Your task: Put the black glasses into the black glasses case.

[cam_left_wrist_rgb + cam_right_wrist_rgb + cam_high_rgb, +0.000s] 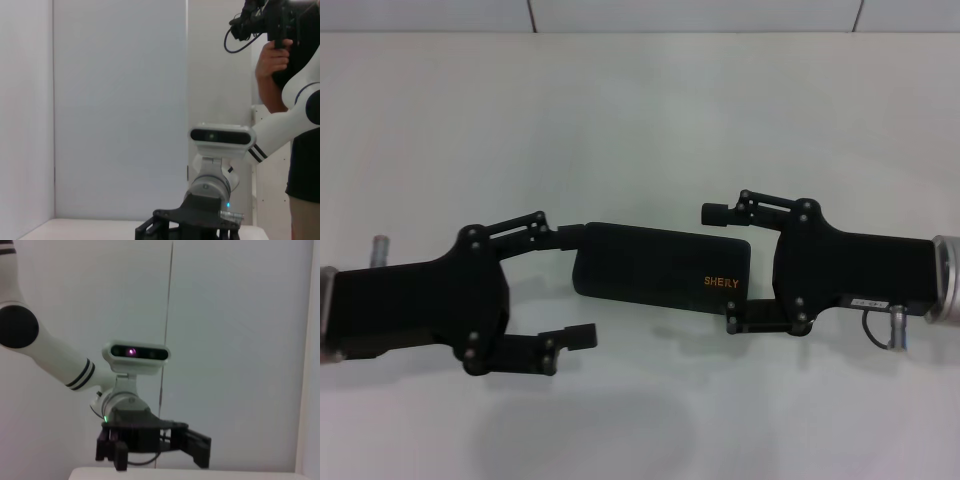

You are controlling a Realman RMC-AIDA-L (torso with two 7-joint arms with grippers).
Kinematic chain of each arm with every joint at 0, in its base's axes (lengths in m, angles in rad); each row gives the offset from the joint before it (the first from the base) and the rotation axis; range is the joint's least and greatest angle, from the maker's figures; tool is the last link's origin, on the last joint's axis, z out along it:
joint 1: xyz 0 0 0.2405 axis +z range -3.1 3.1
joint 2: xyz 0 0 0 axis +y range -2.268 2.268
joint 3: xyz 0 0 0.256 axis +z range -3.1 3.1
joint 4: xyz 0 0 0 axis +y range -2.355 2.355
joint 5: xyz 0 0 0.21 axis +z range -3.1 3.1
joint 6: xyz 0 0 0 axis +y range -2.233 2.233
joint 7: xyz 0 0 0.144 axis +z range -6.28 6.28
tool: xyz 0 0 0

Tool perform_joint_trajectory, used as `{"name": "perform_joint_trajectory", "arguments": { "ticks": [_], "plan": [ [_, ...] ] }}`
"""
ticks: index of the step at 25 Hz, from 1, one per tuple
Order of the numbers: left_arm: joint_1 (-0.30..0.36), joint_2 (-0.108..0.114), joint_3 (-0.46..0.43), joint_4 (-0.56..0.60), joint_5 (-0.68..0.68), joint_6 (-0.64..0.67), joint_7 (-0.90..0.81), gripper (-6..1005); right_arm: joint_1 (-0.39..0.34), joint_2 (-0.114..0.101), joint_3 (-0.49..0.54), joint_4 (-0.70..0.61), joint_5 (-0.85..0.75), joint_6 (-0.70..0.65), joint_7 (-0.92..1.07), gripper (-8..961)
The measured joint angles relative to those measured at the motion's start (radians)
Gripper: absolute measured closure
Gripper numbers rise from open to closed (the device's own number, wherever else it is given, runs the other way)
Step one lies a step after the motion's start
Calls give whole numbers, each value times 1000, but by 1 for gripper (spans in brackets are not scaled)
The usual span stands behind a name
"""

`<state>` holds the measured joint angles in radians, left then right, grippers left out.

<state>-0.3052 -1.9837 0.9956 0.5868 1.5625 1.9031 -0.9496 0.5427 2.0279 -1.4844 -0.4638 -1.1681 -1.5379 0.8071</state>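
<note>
Lying closed on the white table [640,120], the case [662,265] sat between the two grippers in the head view, its long side running left to right and its orange lettering [721,283] near the right end. No glasses showed in any view; whether they were inside the shut case could not be told.

The left gripper [582,284] reached in from the left with its fingers spread wide. Its far finger [560,236] was well above the far left corner of the case, while the near finger [575,336] hung apart from the case, on the near side of its left end. The case's left end lay well below them, not clamped.

The right gripper [722,268] came in from the right, fingers also spread. Its far finger [720,212] sat just beyond the far right corner of the case; the near finger [745,320] showed at the near right corner, and whether it was touching it could not be told. In the head view the right end of the case showed between the two.

The left wrist view showed the right gripper [192,225] across the table, with its wrist camera [220,135] above it, and a person [292,100] standing behind, holding a dark device. The right wrist view showed the left gripper [155,447] with fingers apart, under its own camera [136,353], before a plain wall.
</note>
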Motion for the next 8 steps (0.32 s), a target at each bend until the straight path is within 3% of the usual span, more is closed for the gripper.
{"name": "perform_joint_trajectory", "arguments": {
  "ticks": [8],
  "plan": [
    [28, 8, 0, 17, -26, 23, 19, 126, -7, 0, -31, 0, 20, 10, -25, 161]
  ]
}}
